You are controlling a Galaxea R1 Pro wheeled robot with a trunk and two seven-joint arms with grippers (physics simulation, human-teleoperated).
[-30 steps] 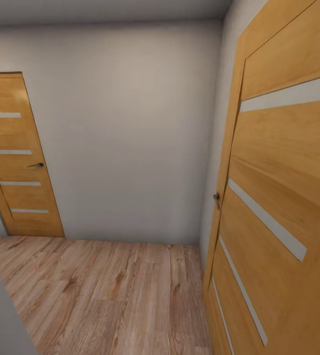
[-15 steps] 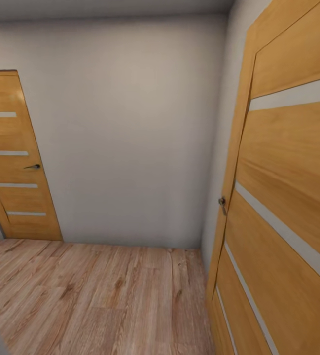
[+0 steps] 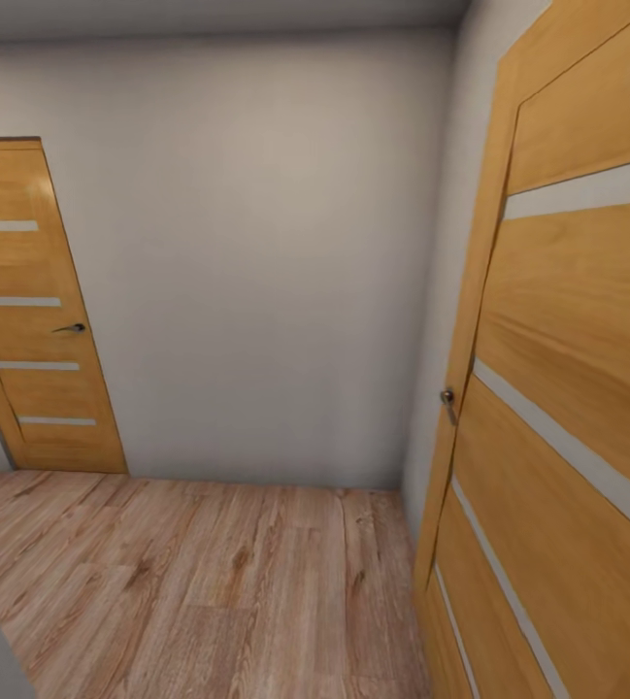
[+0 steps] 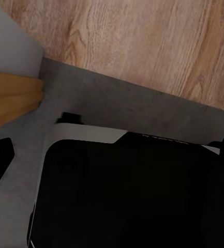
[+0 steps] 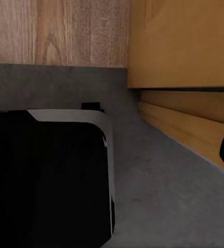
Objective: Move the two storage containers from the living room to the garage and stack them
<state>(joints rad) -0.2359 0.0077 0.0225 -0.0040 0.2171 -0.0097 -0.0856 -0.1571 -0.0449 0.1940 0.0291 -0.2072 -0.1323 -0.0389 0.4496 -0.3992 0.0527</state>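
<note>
hallway: wood floor | 2 wood doors | both grippers' state: can't tell

A small hallway corner is seen from the head view. A plain pale grey wall is faced straight ahead, with a dim grey ceiling strip above it. The light wood plank floor is laid below, grain and knots visible. A closed honey-coloured wooden door with four pale horizontal stripes and a dark lever handle is set in the wall at left. A second door of the same make is seen close at right, with a metal handle at its edge. In the wrist views, a dark grey concrete strip is met by the wood planks. Lighting is soft and even.
</note>
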